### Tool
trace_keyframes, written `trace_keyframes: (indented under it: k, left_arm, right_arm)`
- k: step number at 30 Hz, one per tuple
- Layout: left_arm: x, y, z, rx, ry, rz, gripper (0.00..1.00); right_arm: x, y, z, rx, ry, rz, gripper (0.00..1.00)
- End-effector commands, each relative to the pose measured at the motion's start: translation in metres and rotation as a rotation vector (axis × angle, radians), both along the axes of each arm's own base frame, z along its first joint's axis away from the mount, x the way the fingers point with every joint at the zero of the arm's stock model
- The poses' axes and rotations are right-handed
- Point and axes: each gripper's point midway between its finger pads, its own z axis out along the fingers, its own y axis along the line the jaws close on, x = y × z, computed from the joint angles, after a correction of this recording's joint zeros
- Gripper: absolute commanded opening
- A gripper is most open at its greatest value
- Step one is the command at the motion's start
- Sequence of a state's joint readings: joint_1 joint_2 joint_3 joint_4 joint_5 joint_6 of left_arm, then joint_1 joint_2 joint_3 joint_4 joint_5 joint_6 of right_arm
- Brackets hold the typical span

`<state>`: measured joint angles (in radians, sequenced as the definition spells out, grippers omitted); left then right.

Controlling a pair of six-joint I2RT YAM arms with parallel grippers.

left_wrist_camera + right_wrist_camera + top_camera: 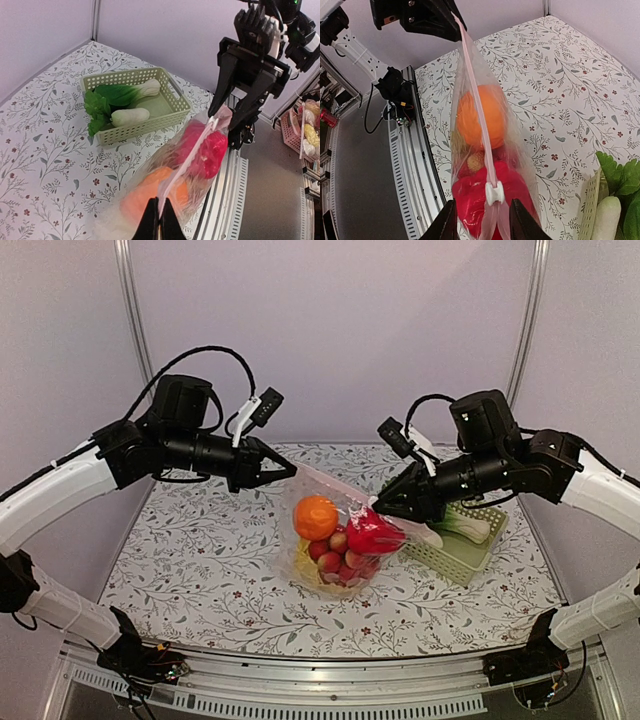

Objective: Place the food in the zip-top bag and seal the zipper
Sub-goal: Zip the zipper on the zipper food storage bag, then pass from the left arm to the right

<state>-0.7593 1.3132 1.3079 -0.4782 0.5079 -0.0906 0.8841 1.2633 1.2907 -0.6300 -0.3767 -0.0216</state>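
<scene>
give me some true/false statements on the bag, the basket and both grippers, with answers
1. The orange is inside the zip-top bag. True.
2. The left gripper is open and clear of the bag. False: it is shut on one end of the zipper.
3. The green basket holds bok choy. True.
4. The bag lies inside the basket. False: it is held between the two grippers, beside the basket.
5. The right gripper has its jaws apart, with the white slider between them. True.
</scene>
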Motion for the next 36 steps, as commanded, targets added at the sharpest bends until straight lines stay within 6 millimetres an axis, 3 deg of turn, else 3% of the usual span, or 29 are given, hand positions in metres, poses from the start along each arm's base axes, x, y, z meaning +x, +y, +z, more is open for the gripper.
trace_keyframes:
  k: [1,6,9,13,17,22,27,31,36]
  left_arm:
    - [0.009,0.0,0.024,-0.1,-0.02,0.018,0.0]
    - [0.009,-0.004,0.021,-0.108,-0.008,0.002,0.0]
    - [0.007,-0.004,0.023,-0.111,-0.02,-0.011,0.0]
    - [0.006,-0.003,0.022,-0.105,-0.026,-0.016,0.0]
    - [0.008,-0.001,0.023,-0.097,-0.026,-0.003,0.0]
    - [0.011,0.001,0.022,-0.087,-0.026,0.023,0.0]
    - [0.01,0.001,0.022,-0.089,-0.021,0.017,0.0]
    - [0.008,0.0,0.023,-0.089,-0.023,0.007,0.0]
    - [0.008,0.001,0.024,-0.089,-0.03,0.005,0.0]
  right_arm:
    - [0.004,-0.004,-0.01,-0.014,0.073,-0.059,0.48]
    - [0.016,-0.016,-0.021,-0.038,0.054,-0.158,0.87]
    - [0.019,-0.027,-0.026,-0.039,0.044,-0.191,0.98]
    - [0.025,-0.033,-0.047,-0.031,0.058,-0.189,0.99]
    - [0.022,-0.026,-0.054,-0.004,0.067,-0.144,0.99]
    - [0.012,-0.016,-0.049,0.048,0.07,-0.115,0.99]
    - [0.017,-0.027,-0.032,0.095,0.076,-0.213,0.99]
    - [0.003,-0.024,-0.015,0.152,0.097,-0.172,0.99]
    - [-0.007,-0.015,-0.033,0.11,0.11,-0.14,0.99]
